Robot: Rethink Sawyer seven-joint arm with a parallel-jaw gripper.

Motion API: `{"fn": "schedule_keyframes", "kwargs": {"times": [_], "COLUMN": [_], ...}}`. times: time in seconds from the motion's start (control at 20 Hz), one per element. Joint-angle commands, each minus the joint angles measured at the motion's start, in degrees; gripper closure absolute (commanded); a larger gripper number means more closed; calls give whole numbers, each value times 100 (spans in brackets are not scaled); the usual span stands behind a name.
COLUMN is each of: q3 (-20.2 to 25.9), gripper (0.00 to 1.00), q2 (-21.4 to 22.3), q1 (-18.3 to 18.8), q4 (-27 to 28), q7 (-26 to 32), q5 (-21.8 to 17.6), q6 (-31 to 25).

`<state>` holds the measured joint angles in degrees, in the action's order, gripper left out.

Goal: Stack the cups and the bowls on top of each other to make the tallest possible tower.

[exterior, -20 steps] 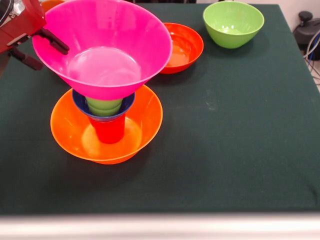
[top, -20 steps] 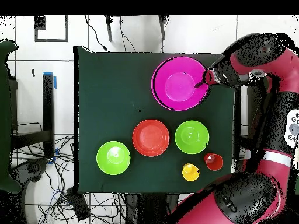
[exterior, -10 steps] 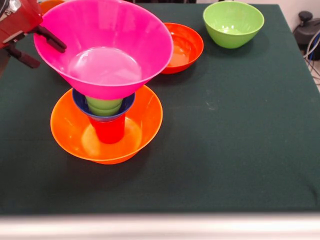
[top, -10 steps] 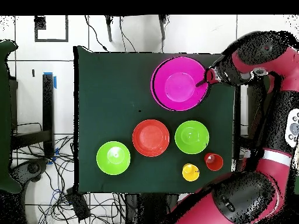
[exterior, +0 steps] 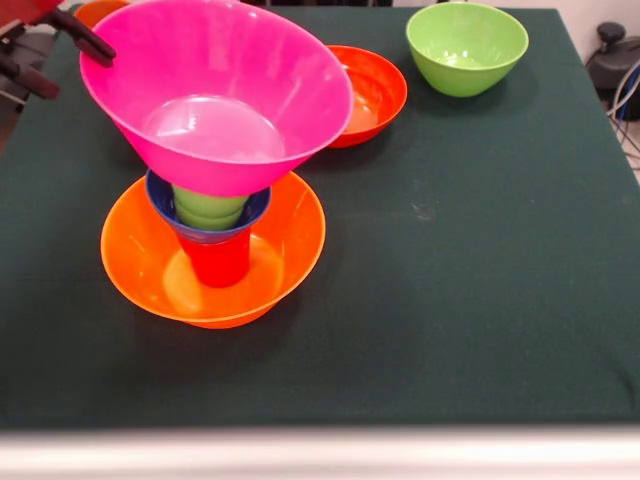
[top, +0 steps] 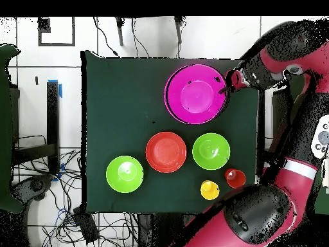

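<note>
Near the bench's front-left corner sits the tower (exterior: pixel 213 225): large orange bowl (exterior: pixel 140 270) as base, wide enough to catch the stack; red cup (exterior: pixel 217 262) standing in it; small blue bowl (exterior: pixel 160 200) on the cup; light green cups (exterior: pixel 208 208) nested in the blue bowl. The large pink bowl (exterior: pixel 215 90) rests on top — it tilts, rim higher toward the far-left, and much overhangs its narrow support, so I judge it tippy.

The gripper (exterior: pixel 62 55) is at the pink bowl's far-left rim, fingers spread and apparently clear of the rim — released, though the frame edge crops it.

Further back: red-orange bowl (exterior: pixel 368 95) mid-bench, a light green bowl (exterior: pixel 466 47) toward the far-right corner. Overhead adds a second green bowl (top: pixel 211 151), a yellow cup (top: pixel 209 190) and another red cup (top: pixel 234 178) near the bench edge by the robot — unused stock.

No brands, labels or writing legible.
</note>
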<state>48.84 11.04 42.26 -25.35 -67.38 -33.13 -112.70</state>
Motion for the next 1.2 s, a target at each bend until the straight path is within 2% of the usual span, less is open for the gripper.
{"fn": "schedule_keyframes", "kwargs": {"times": [0.05, 0.3, 1.2], "q3": [666, 984, 1458], "gripper": [0, 0, 0], "q2": [-80, -87, -90], "q1": [-301, -294, -167], "q4": [589, 704, 669], "q7": [2075, 2113, 2092], "q5": [-886, -1227, -1693], "q6": [-687, -871, -1005]}}
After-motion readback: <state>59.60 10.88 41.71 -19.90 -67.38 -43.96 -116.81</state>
